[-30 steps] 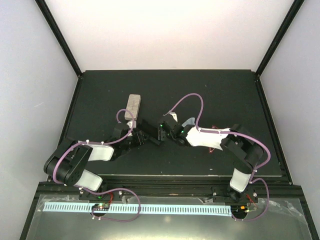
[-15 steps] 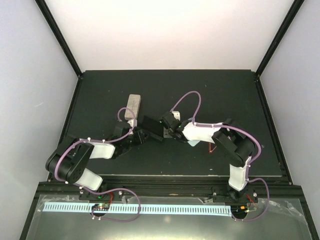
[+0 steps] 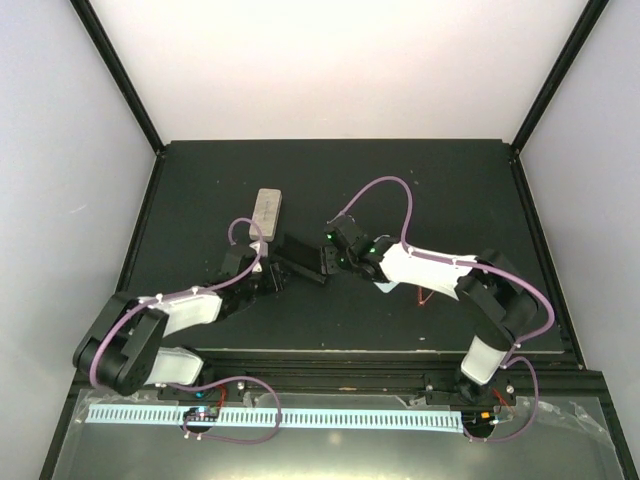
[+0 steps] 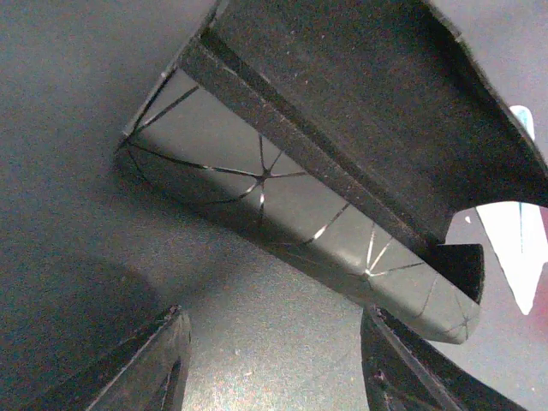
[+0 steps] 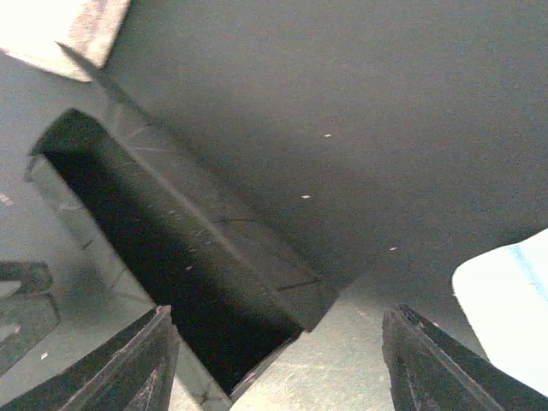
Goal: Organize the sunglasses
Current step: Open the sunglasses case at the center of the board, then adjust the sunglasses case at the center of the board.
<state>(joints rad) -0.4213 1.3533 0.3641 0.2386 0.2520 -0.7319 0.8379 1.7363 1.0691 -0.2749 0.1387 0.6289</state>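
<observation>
Inspection of the bench found an open black case lying near its middle, which serves as the reference for all positions below.

Left tool: positioned just at the case's near-left end. In the left wrist view its tool stood part-way apart, with bare bench surface between the fingers. The case lay just beyond the tips, lid raised, its grey shell crossed by thin silvery lines. Nothing was held.

Right tool: positioned at the case's right end. In the right wrist view its tool stood wide. One corner of the case pointed toward the gap between the fingers without being clamped. Nothing was held. The case's interior was too dark to tell its contents.

Sunglasses: the red wire-framed pair lay on the bench well to the right of the case and a little nearer the arms' bases, partly covered by the right arm. The black-framed pair could not be made out in any view.

Other items: a beige case, closed, lay just beyond the black case's far-left end, and its corner showed in the right wrist view. A light blue cloth lay to the right of the black case, also seen from the left wrist.
</observation>
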